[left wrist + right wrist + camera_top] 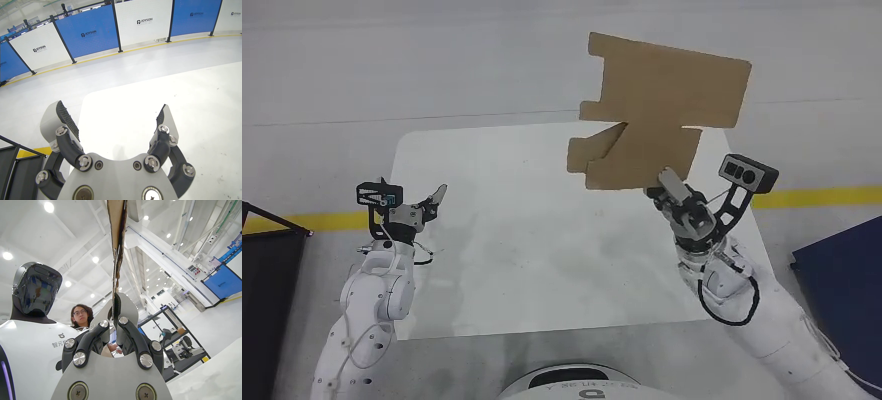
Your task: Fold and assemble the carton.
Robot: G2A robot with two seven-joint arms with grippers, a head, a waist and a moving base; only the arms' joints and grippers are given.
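Table [522, 270] white, floor [392, 60] grey, yellow-lined; left pincer [113, 108] agape, right pincer [115, 302] tight on carton [662, 105] aloft.

Flat carton [662, 110]: plain brown cardboard, no print. Bench [502, 270]: white, faint grey scuffs. Left gripper [112, 103]: silver-grey plate, black links, white jaws, black ribbed pads [70, 123]. Right gripper [115, 298]: same silver-grey and black. Floor [442, 60]: pale grey, yellow stripe [812, 197]. Partition panels [85, 37]: alternating blue and white, fine dotted grid, black frames
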